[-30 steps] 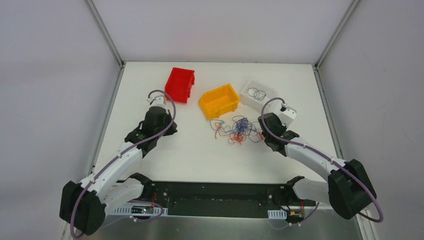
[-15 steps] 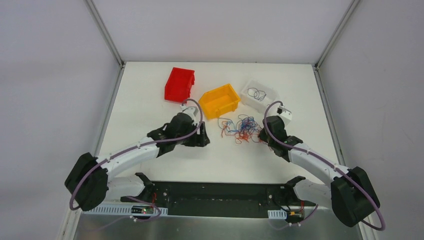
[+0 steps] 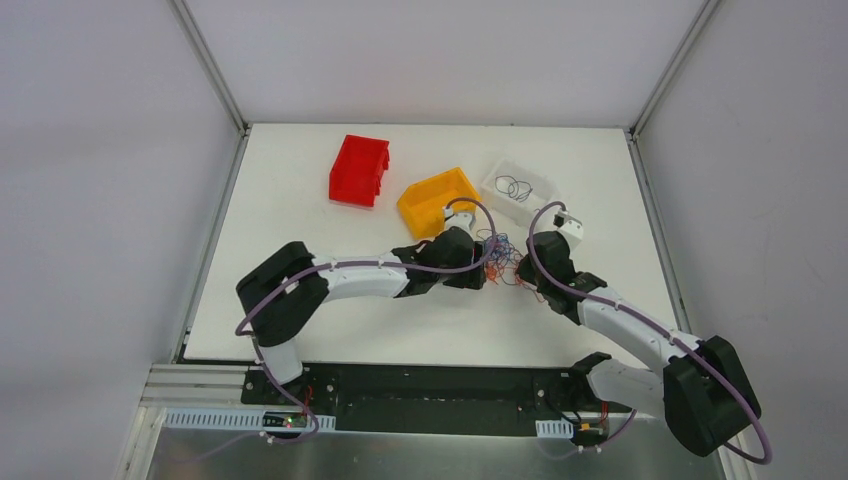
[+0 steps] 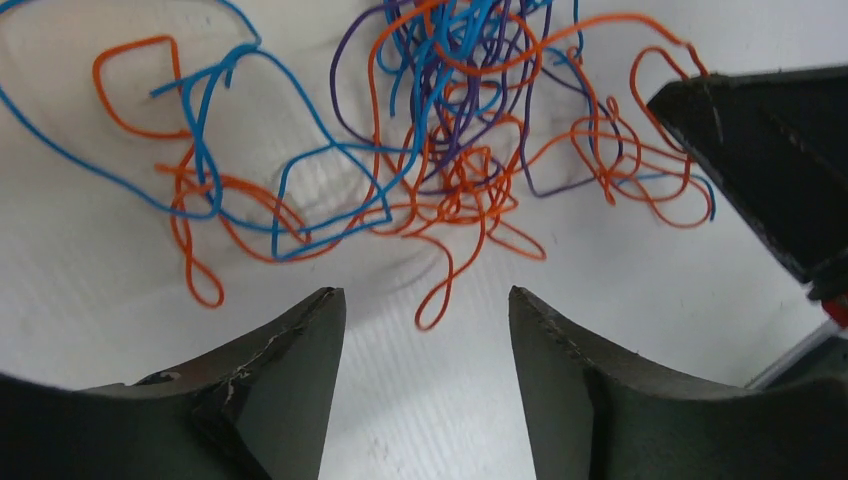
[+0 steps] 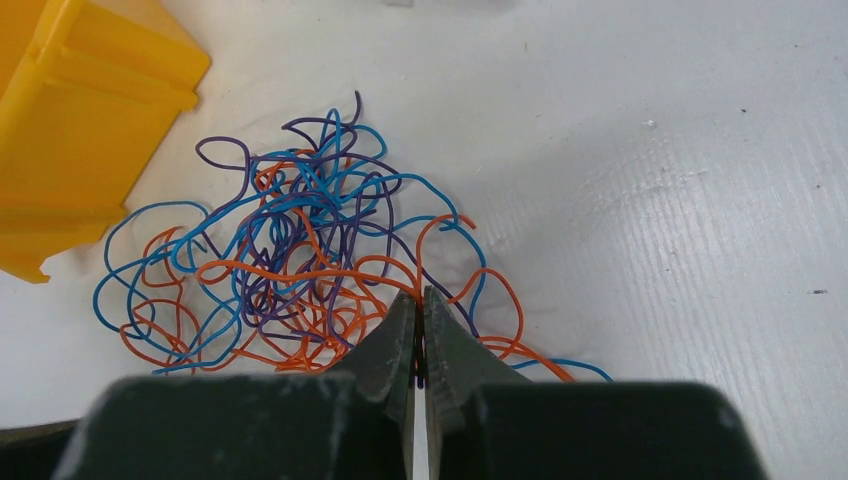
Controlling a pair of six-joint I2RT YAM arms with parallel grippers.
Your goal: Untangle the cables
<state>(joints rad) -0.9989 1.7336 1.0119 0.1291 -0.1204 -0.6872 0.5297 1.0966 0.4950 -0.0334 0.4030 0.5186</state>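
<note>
The cables (image 3: 498, 248) are a knotted tangle of thin blue, orange and purple wires on the white table, in front of the yellow bin. My left gripper (image 3: 482, 272) has reached across to the tangle's near-left side. In the left wrist view the left gripper (image 4: 425, 298) is open, and the end of one orange loop of the cables (image 4: 450, 150) lies just between its tips. My right gripper (image 5: 418, 296) is shut on strands at the near edge of the cables (image 5: 300, 250). It sits at the tangle's right side (image 3: 519, 276) and appears as a black wedge (image 4: 770, 170).
A yellow bin (image 3: 438, 200) stands just behind the tangle, also seen in the right wrist view (image 5: 70, 120). A red bin (image 3: 358, 170) is at the back left. A clear bin (image 3: 517, 186) with dark wire loops inside is at the back right.
My left arm swung right from beside the red bin to the tangle and its gripper opened. The right gripper stayed shut at the tangle's right edge.
</note>
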